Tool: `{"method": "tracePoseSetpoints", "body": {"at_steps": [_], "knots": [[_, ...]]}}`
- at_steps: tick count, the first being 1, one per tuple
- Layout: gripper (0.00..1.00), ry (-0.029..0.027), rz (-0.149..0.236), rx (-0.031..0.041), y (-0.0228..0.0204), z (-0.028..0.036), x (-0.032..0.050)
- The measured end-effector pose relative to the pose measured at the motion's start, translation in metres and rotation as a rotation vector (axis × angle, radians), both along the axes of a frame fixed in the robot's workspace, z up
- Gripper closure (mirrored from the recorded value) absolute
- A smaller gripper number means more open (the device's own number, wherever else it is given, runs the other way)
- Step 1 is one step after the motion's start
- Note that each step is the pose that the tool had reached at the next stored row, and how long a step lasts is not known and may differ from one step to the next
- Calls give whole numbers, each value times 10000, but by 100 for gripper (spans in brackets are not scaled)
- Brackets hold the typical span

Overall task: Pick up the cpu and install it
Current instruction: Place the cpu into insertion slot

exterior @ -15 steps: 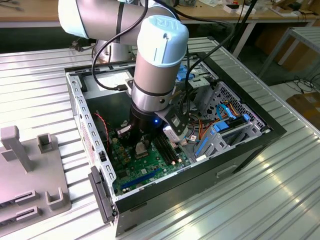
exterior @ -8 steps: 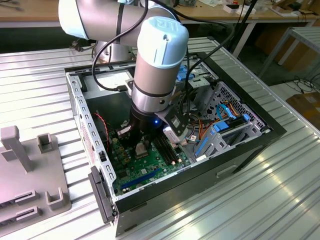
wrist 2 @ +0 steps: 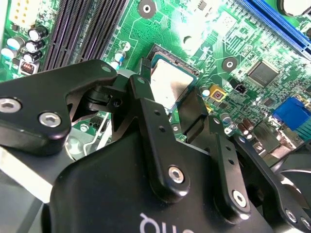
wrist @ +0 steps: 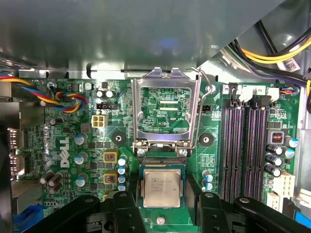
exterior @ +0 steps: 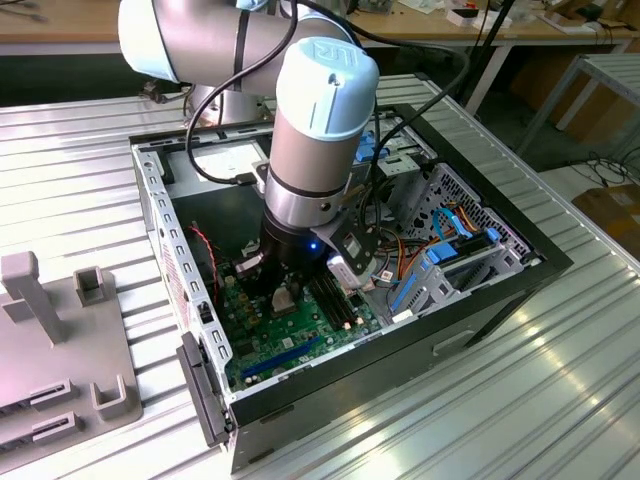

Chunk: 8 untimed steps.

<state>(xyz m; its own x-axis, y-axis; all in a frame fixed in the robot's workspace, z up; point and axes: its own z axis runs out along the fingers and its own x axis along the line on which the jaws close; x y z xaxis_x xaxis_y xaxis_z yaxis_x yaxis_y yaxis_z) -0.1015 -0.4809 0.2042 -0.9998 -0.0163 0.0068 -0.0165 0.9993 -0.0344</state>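
- Gripper (wrist: 163, 195) reached down inside the computer case (exterior: 150, 190), its black fingers (wrist: 127, 208) set one on each side of the cpu (wrist: 162, 188) and closed against two opposite edges of the chip, as far as both wrist views showed.
- Lying on its side with the top panel off, the case rested on a ribbed metal table (exterior: 500, 400). It held the green motherboard (exterior: 290, 340), a bundle of coloured cables (exterior: 440, 240) and a silver drive cage with blue parts (exterior: 440, 285) toward the exterior view's right.
- On the motherboard, the socket (wrist: 162, 165) held the cpu, which sat within the socket's rim between the fingers.
- Beyond the socket, the hollow retaining frame (wrist: 136, 111) stood swung open, with the board visible through it, and the wire lever (wrist: 210, 91) was raised beside it.
- Being square, the cpu had no long axis. It lay flat with its silver-grey metal top facing up, level with the board.
- Its sides ran parallel to the long black memory slots (wrist: 245, 145), which lay near the socket but apart from it.
- A grey moulded fixture (exterior: 60, 340) sat on the table at the exterior view's left, well apart from the gripper.
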Motion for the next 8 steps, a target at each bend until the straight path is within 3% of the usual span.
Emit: {"method": "tracePoseSetpoints", "body": {"at_steps": [8], "knots": [[53, 1, -4, 3, -1, -14, 1]]}}
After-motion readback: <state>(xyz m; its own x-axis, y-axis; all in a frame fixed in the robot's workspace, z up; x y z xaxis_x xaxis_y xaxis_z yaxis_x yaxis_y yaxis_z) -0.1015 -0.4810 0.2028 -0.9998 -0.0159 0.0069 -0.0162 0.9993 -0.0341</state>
